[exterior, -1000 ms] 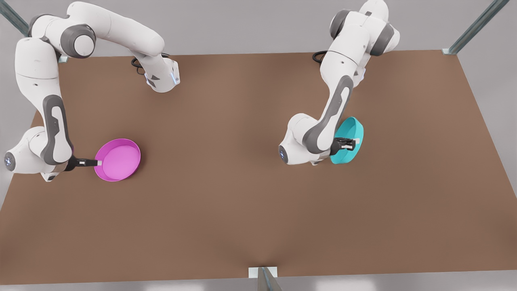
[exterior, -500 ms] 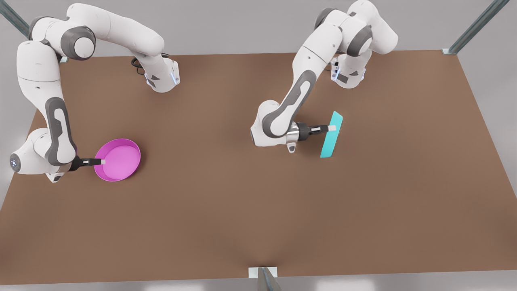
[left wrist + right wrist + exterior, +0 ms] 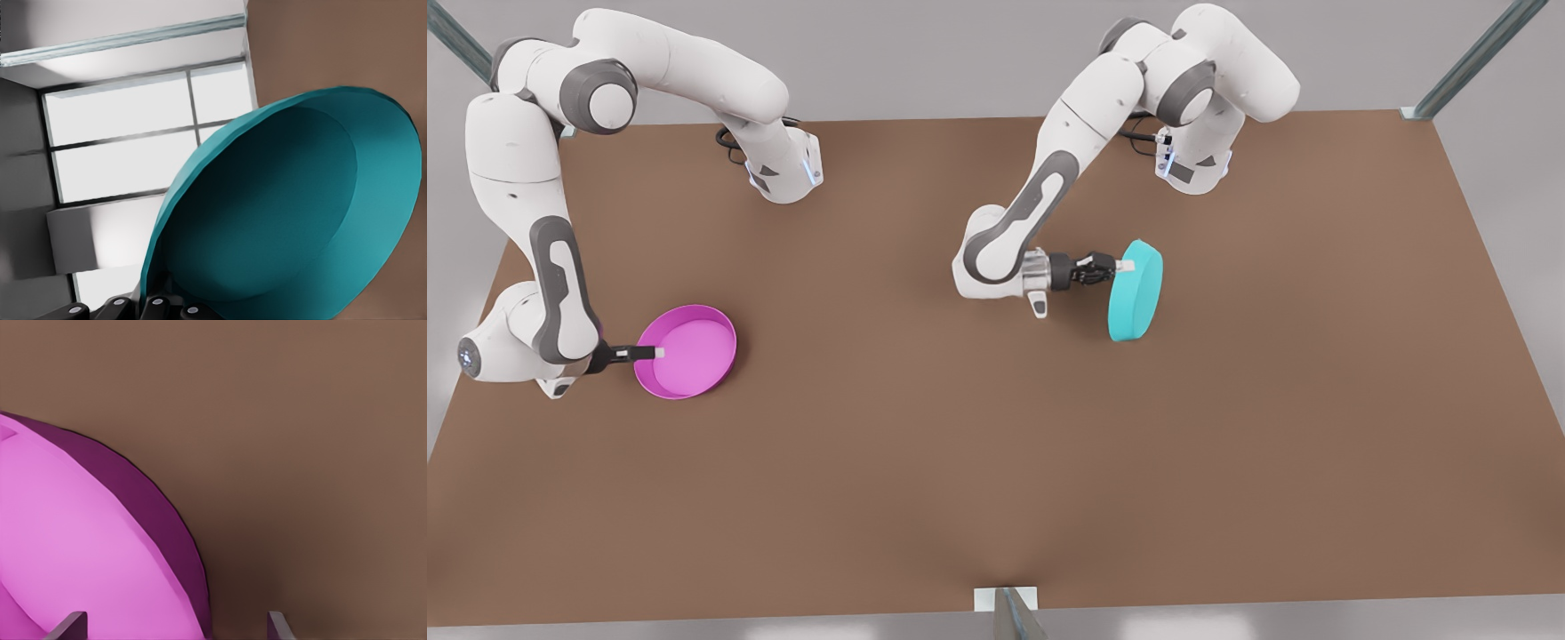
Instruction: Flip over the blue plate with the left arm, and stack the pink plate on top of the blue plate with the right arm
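In the front view, the blue plate [image 3: 1136, 289] hangs nearly on edge over the table's middle right. My left gripper [image 3: 1125, 265] is shut on its upper rim. The left wrist view looks into the blue plate's [image 3: 280, 220] hollow side, with the gripper's fingers [image 3: 153, 308] at its rim. The pink plate [image 3: 687, 351] lies hollow side up on the table at the front view's left. My right gripper [image 3: 656, 353] is level at its left rim. In the right wrist view the two fingertips [image 3: 70, 623] stand wide apart, open, with the pink plate's [image 3: 80, 547] rim between them.
The brown table [image 3: 996, 462] stretches wide toward the front edge. Both arm bases [image 3: 783, 169] stand at the far edge. A metal post [image 3: 1009, 613] rises at the middle of the front edge.
The left arm has rotated the blue plate further: hollow side showing, then edge-on, now its flat base in part. It also drew back slightly leftward. The right gripper edged a little onto the pink rim.
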You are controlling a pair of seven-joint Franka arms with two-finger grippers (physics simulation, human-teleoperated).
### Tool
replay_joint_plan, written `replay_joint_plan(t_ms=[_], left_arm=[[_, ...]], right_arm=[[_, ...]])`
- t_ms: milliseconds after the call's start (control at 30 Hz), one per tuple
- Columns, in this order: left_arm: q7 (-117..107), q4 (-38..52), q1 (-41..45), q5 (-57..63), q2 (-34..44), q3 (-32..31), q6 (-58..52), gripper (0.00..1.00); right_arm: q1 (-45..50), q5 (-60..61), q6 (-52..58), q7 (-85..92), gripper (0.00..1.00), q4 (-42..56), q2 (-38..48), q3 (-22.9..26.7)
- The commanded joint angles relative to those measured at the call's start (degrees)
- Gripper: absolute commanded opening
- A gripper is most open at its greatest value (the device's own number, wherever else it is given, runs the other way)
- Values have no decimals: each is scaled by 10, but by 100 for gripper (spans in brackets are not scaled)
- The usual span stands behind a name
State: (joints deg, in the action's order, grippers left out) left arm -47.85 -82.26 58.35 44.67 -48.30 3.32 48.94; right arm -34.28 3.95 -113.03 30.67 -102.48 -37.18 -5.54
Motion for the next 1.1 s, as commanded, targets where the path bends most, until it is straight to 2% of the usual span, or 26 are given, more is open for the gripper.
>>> replay_joint_plan(t_ms=[0, 167, 200, 233, 467, 633, 667, 733, 767, 867, 1067], left_arm=[[-2, 0, 4, -15, 0, 0, 0, 21], [-15, 0, 20, 8, -17, 0, -10, 21], [-20, 0, 21, 8, -19, 0, -10, 21], [-21, 0, 21, 9, -21, 0, -11, 21], [-47, 0, 35, 8, -34, 0, -14, 21], [-48, 1, 41, 8, -40, 0, -16, 22], [-51, 1, 41, 7, -43, 0, -16, 28], [-51, 1, 45, 6, -45, -1, -16, 62], [-51, 1, 46, 6, -46, -1, -16, 74], [-51, 10, 56, 4, -53, -1, -20, 80], [-51, 36, 82, -35, -67, -2, -44, 83]], right_arm=[[0, 0, 0, 0, 92, 0, 0, 0], [0, 0, 1, 11, 67, -1, 0, 0], [0, 0, 1, 12, 59, 0, 0, 0], [0, 0, 1, 17, 57, -1, 0, 0], [1, 0, 0, 17, 57, 0, 0, 1], [1, 0, 1, 21, 45, 0, 0, 0], [0, 0, 1, 24, 45, 0, 0, 1], [0, 0, 1, 28, 42, 0, 0, 1], [0, 0, 1, 28, 39, 0, 0, 1], [0, 0, 1, 29, 33, 0, 0, 1], [0, 0, 1, 33, 27, 0, 0, 0]])
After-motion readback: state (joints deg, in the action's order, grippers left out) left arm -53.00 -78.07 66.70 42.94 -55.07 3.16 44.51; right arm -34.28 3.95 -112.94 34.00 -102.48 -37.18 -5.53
